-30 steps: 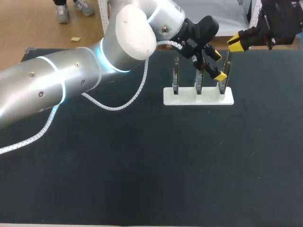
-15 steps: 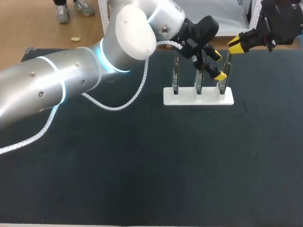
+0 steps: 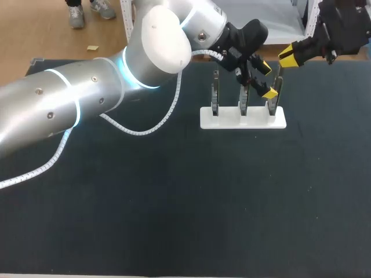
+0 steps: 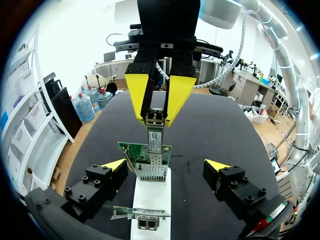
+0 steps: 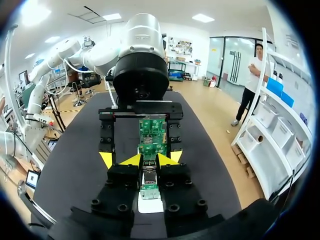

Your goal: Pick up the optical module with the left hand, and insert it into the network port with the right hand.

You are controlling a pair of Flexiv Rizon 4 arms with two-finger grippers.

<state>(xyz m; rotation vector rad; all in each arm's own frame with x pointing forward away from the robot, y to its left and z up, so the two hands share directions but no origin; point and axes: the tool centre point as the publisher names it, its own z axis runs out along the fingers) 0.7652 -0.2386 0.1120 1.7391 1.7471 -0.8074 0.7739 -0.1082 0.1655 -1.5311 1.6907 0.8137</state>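
At the head view's upper right, the right end effector (image 3: 287, 57) pinches a slim silver optical module (image 4: 155, 139). The left end effector (image 4: 166, 165) is spread wide.

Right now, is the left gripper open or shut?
Open: the left gripper has its yellow tips wide apart, either side of the green board, clear of it. The right gripper pinches the optical module.

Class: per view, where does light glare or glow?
Head view: glare on the left arm's glossy white-and-silver shell; its blue ring glows. Left wrist view: the right gripper, shut on the metal optical module, is brightly lit. Right wrist view: that shell gleams along its top.
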